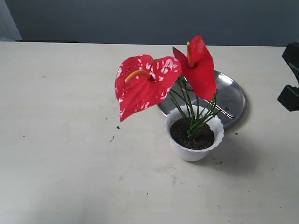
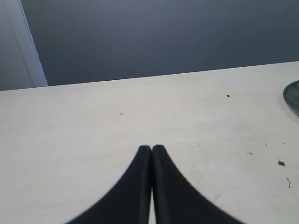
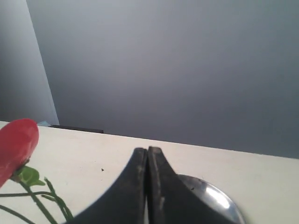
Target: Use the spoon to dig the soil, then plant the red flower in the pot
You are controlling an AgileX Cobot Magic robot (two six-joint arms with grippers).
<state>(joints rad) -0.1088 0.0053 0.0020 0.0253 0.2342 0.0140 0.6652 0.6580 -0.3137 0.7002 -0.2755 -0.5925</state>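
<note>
The red flower stands upright in the white scalloped pot, its green stems set in the dark soil. A thin shiny piece of the spoon shows on the steel plate behind the pot. My left gripper is shut with nothing in it, high over bare table, and is out of the exterior view. My right gripper is shut and empty, with the plate just beyond it and one red bloom off to the side.
Black parts of the right arm show at the exterior view's right edge. Soil crumbs lie scattered on the cream table. The plate's rim sits at the edge of the left wrist view. A dark wall runs behind the table.
</note>
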